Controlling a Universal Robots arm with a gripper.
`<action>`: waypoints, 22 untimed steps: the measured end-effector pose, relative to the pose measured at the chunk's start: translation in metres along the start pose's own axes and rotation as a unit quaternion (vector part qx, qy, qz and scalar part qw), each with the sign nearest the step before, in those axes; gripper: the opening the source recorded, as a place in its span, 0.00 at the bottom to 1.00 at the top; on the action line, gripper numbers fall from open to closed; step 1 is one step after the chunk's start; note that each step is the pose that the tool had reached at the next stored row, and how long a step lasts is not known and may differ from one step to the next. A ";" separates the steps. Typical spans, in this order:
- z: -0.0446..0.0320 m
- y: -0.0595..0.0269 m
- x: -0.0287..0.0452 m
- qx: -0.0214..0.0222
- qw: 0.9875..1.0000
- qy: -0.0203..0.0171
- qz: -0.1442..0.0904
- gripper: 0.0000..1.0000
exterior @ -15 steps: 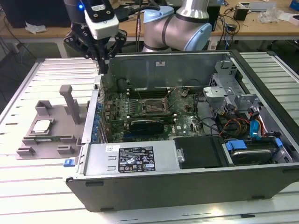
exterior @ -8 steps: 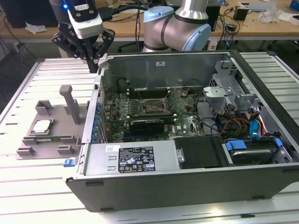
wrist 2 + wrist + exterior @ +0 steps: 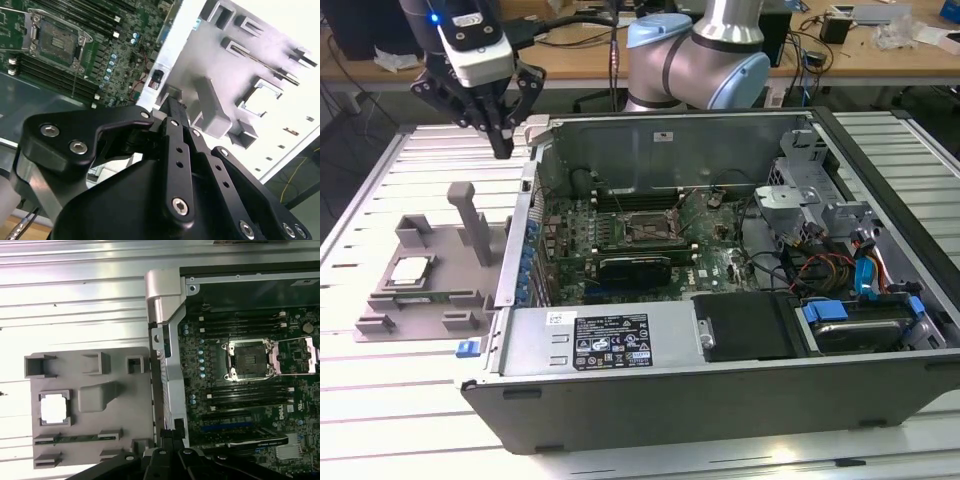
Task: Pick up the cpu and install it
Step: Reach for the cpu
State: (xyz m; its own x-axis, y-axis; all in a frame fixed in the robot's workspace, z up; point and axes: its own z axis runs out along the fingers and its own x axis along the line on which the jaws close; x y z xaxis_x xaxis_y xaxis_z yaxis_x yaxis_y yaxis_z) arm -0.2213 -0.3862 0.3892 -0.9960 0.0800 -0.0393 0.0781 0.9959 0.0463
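The cpu (image 3: 410, 270) is a small square chip with a shiny metal top, lying flat in a recess of the grey plastic fixture (image 3: 430, 300) at the exterior view's left, beside the open computer case. It also shows in both wrist views, cpu (image 3: 54, 407) and cpu (image 3: 262, 102). My gripper (image 3: 503, 145) hangs high above the fixture's far end, near the case's corner, well apart from the chip. Its fingers are shut together with nothing between them, as the gripper (image 3: 170, 105) shows in the second wrist view. The motherboard's socket (image 3: 645, 228) stands open, socket (image 3: 248, 359).
The open computer case (image 3: 670, 350) lies on the slatted white table (image 3: 380, 400). Its metal wall (image 3: 162, 305) separates the fixture from the motherboard. An upright post (image 3: 470, 220) rises from the fixture. A black expansion card (image 3: 635, 265), cables and drive bays sit inside the case.
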 end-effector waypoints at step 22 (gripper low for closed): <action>0.0153 0.0026 0.0502 0.000 1.000 -0.001 0.000 0.11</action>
State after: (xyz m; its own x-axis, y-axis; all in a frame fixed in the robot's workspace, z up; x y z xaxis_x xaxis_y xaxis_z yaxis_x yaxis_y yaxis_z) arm -0.2705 -0.3789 0.3720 -0.9960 0.0799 -0.0409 0.0780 0.9959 0.0463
